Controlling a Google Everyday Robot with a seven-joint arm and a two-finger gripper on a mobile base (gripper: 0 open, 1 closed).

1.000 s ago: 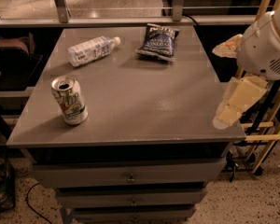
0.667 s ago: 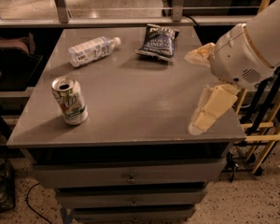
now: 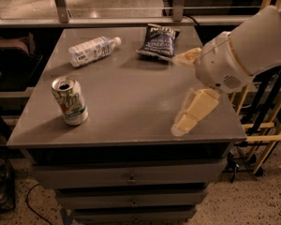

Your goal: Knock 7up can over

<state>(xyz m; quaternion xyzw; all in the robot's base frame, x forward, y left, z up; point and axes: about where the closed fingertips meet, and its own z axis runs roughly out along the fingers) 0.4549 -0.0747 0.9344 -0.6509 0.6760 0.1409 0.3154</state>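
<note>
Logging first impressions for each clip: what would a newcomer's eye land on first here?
The bulky white arm reaching in from the right stands out first, with its gripper open over the front right of the grey table. Next is the 7up can, upright near the front left edge and well apart from the gripper. At the back, a water bottle lies on its side to the left of a dark chip bag.

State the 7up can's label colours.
7up can: white, green, red logo, in camera view. Tool open over table's right.
</note>
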